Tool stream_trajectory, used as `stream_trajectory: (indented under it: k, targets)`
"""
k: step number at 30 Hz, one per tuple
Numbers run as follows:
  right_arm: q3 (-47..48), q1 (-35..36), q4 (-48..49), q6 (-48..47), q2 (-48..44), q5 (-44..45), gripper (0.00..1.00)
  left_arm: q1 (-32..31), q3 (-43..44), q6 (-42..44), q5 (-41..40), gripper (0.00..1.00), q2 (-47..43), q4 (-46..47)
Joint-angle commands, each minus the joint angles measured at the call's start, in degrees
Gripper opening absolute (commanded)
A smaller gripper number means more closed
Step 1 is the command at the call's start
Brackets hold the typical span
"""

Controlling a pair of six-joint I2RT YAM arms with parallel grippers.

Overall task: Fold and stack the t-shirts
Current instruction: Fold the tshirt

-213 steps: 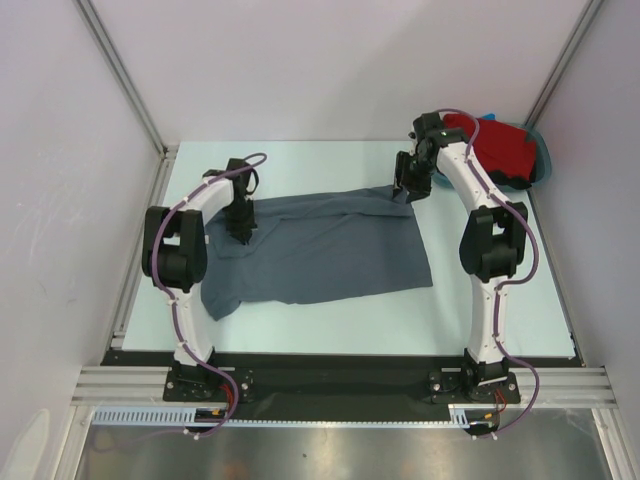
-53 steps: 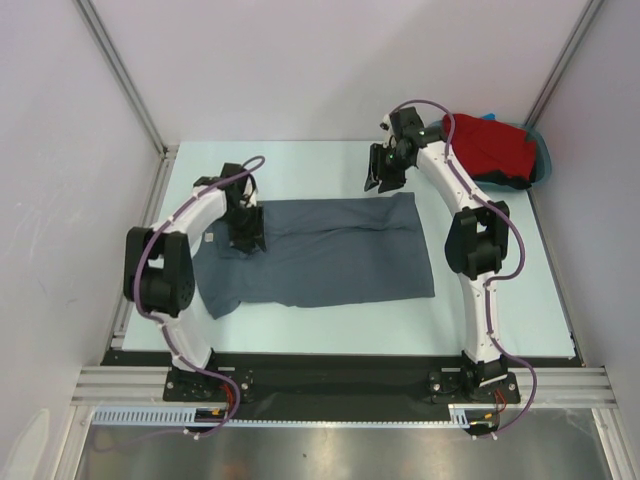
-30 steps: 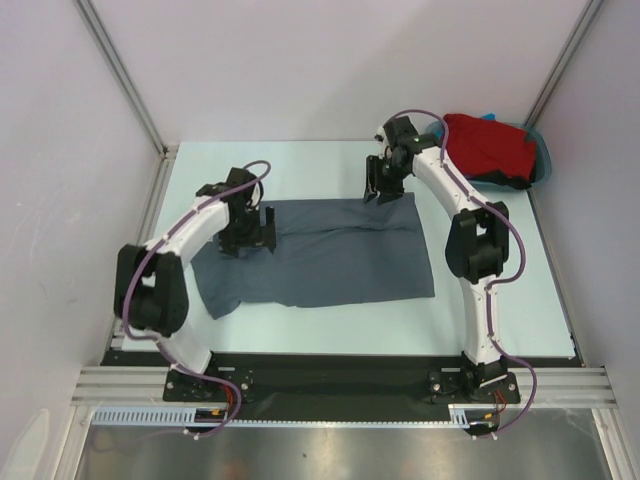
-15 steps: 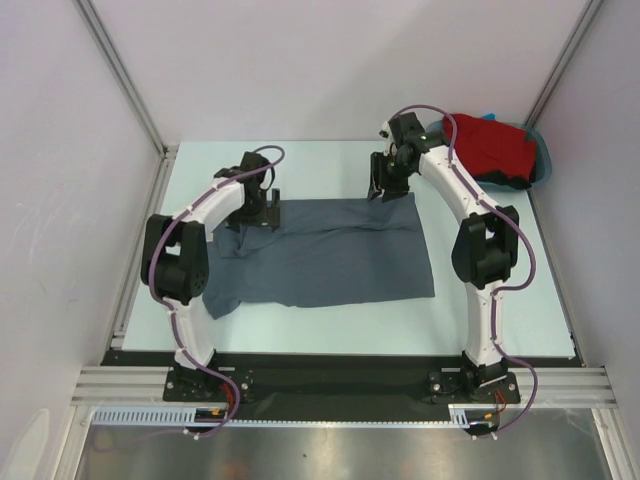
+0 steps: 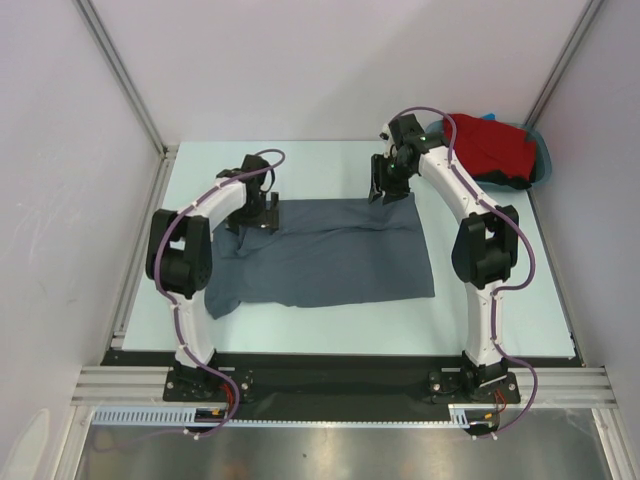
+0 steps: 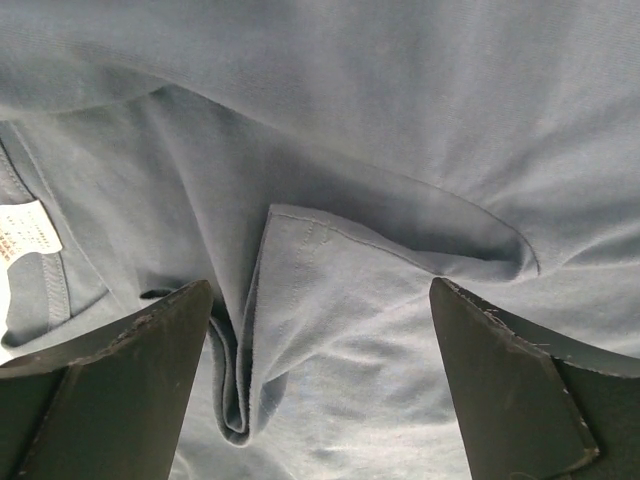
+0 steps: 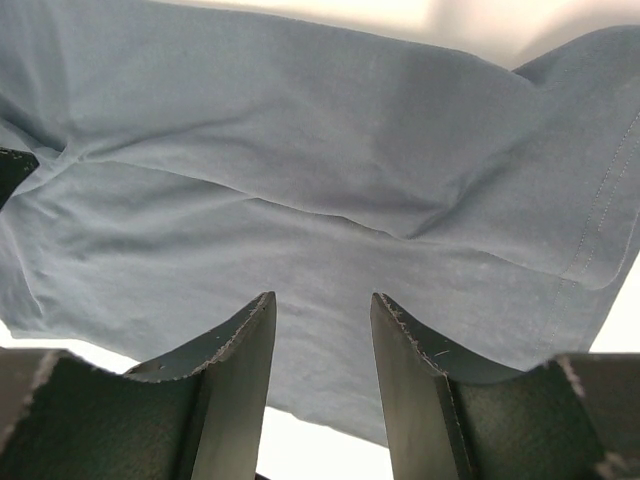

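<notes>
so my left pincer [image 5: 262, 210] is wide and my right pincer [image 5: 384, 186] half-spread, both empty, with the grey t-shirt [image 5: 330, 255] just below them, its length running straight from one to the other

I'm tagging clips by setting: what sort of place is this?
Probably a lab robot cell: plain white walls in aluminium framing, two robot arms bolted to a rail at the table edge, a grey t-shirt lying on it.

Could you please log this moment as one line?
grey shirt: partly folded | left gripper: open above it | right gripper: open above it
</notes>
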Motion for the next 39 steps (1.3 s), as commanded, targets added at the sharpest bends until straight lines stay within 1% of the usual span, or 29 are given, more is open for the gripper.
stream_trajectory:
  k: [1,5,8,9,11,12,14,15,17,22,23,26,29,30,33,34,37,39]
  targets:
    - [0.0,0.0,-0.7,-0.5,-3.6,0.7,0.49,1.3,-0.3,-0.4,1.6,0.95,-0.6,1.3]
    - [-0.2,0.0,-0.6,-0.4,-3.6,0.9,0.49,3.2,-1.6,-1.1,4.2,0.89,-0.8,2.2]
    - [-0.5,0.0,-0.6,-0.3,-3.7,0.8,0.48,3.9,-1.9,-1.0,5.8,0.79,-0.7,2.3]
    - [-0.7,-0.1,-0.6,-0.2,-3.7,0.8,0.48,4.0,-2.0,-1.0,6.2,0.72,-0.7,2.4]
    - [-0.8,-0.2,-0.5,-0.1,-3.9,0.8,0.48,4.4,-2.2,-1.0,6.9,0.66,-0.7,2.4]
    - [-1.1,-0.1,-0.3,-0.1,-3.9,0.9,0.48,4.4,-2.3,-1.0,7.2,0.60,-0.7,2.3]
    - [-1.3,-0.1,-0.1,0.1,-4.1,0.9,0.49,4.5,-2.3,-1.0,7.9,0.51,-0.7,2.4]
    - [-1.3,-0.1,0.1,0.2,-4.1,0.9,0.49,4.5,-2.3,-1.0,8.0,0.44,-0.8,2.3]
    - [-1.8,0.1,0.2,0.5,-4.3,0.9,0.48,4.5,-2.4,-0.9,8.4,0.39,-1.2,2.1]
    - [-2.3,0.2,0.8,0.8,-4.4,0.9,0.48,4.5,-3.2,-0.4,9.1,0.22,-2.1,1.9]
    - [-2.5,0.3,0.9,0.9,-4.5,0.9,0.48,4.5,-3.3,-0.4,9.1,0.13,-2.2,1.9]
    - [-2.6,0.4,1.0,1.2,-4.5,1.0,0.49,4.5,-3.7,-0.3,9.3,0.02,-3.3,1.3]
    - [-2.8,0.6,1.1,1.2,-4.6,1.1,0.48,4.5,-4.1,0.0,8.9,0.02,-5.3,0.6]
    - [-3.1,0.6,1.2,1.3,-4.6,1.1,0.48,4.5,-4.1,0.2,8.4,0.03,-5.7,0.3]
    - [-3.4,0.9,1.5,1.5,-4.7,1.1,0.48,4.5,-4.0,0.9,7.3,0.12,-7.7,-0.7]
    - [-3.7,1.0,1.6,1.6,-4.5,1.0,0.48,4.5,-3.9,1.2,6.9,0.17,-8.1,-1.2]
    - [-3.8,1.2,2.0,1.8,-4.4,0.8,0.48,4.5,-3.7,1.8,6.3,0.12,-9.9,-1.6]
    - [-3.8,1.4,2.1,1.9,-4.3,0.8,0.48,4.5,-3.4,2.0,6.4,0.15,-10.3,-2.3]
